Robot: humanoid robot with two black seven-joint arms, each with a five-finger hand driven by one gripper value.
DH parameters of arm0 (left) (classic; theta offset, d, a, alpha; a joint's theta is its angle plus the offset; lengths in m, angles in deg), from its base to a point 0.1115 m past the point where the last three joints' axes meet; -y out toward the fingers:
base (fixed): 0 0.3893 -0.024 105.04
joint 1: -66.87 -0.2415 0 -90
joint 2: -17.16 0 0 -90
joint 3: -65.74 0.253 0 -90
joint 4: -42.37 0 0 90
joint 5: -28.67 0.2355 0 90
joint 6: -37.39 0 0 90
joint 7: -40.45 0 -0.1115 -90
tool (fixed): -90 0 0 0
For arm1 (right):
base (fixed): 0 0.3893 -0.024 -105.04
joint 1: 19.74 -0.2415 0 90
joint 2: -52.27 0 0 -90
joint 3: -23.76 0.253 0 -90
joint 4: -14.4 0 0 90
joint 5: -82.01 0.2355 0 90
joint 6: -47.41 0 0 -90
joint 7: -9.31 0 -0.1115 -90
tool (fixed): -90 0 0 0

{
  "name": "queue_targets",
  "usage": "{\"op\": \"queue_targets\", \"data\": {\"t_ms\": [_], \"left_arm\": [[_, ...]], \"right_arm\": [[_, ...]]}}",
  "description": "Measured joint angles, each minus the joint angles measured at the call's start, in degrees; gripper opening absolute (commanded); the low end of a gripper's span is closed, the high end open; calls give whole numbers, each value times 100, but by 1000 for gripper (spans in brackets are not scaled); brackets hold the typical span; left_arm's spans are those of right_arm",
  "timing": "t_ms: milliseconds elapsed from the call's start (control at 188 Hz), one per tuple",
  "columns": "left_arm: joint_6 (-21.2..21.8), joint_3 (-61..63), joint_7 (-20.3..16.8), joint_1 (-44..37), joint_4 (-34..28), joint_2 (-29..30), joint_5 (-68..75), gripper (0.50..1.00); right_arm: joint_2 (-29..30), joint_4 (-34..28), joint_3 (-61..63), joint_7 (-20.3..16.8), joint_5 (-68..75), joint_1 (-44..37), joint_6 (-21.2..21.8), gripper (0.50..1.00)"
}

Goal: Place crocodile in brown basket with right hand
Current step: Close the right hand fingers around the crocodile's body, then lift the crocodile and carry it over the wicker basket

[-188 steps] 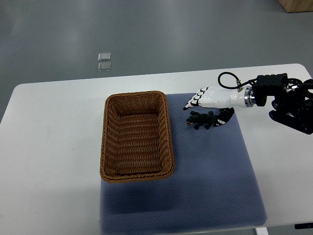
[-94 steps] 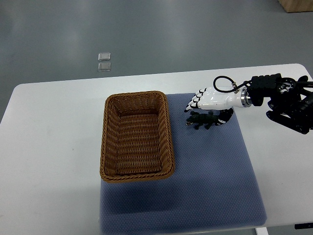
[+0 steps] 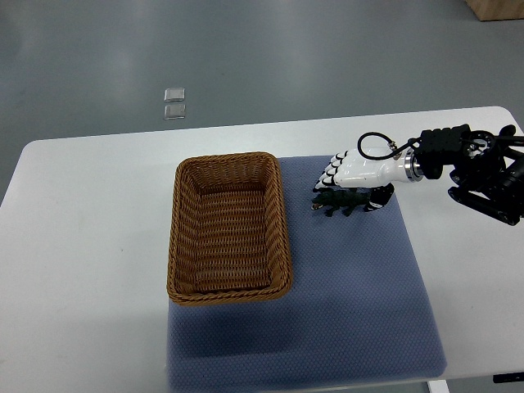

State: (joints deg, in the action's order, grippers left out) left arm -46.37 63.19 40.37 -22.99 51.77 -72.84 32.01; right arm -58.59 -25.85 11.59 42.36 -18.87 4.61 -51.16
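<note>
1. On the blue-grey textured mat point(image 3: 360, 278), the dark green toy crocodile point(image 3: 337, 201) is lying near the right of the brown rectangular wicker basket point(image 3: 282, 221), not touching it.
2. The white robotic right hand point(image 3: 356, 173) is reaching over the crocodile, fingers and thumb curling shut around its body.
3. The basket is sitting on the mat's left part, on the white table point(image 3: 90, 246).
</note>
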Motion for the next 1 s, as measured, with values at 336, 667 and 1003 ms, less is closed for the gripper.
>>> {"op": "queue_targets", "data": {"t_ms": [336,667,1003], "left_arm": [[0,0,0,1,0,0,0,1000],[0,0,0,-1,0,0,0,1000],[0,0,0,0,0,0,0,1000]], "right_arm": [[20,1,-100,-7,-90,0,-117,748],[73,109,-101,-61,-107,13,-306,572],[3,192,-5,44,80,-75,-805,500]]}}
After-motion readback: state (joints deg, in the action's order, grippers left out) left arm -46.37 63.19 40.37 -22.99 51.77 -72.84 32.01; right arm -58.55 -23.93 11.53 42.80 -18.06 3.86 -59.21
